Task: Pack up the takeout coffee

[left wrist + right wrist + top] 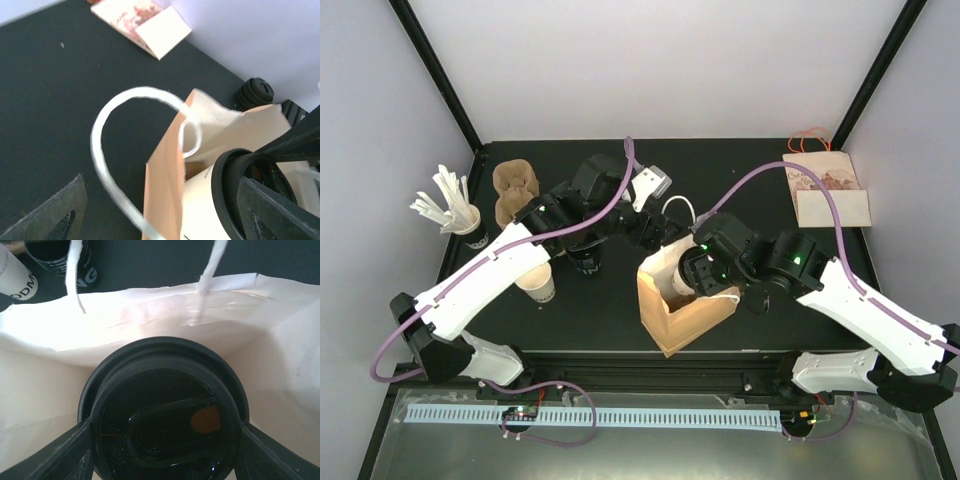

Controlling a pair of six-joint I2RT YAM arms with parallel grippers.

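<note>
**Lidded Coffee Cup Being Held Tilted Inside the Open Paper Bag**

The coffee cup [162, 410] is being held inside the paper bag [670, 320], with its black lid tipped toward the right wrist camera. Its long axis is therefore being kept slanted, leaning toward the right arm. A small brown spot is being shown on the lid, toward the right of that view. The cup is being clasped at lid height by the right gripper [705, 272], whose fingers [65, 455] are pressed against opposite sides of the rim.

The bag is standing mouth-up on the table [600, 325], turned at an angle to the table's near edge, and its pale inner walls are being lit around the cup. The left gripper [670, 228] is being held just beyond the bag's far rim, with its fingers [62, 215] spread wide and nothing clamped. The bag's white handle [107, 125] is seen looping up between them, blurred.

To the left of the bag, a black cup [586, 262] and a white cup [538, 285] are standing near each other. Farther left of the bag are a cup of stirrers [470, 232] and brown cardboard carriers [515, 188]. A flat folded bag [830, 190] is lying well apart from the paper bag, at the far right.
</note>
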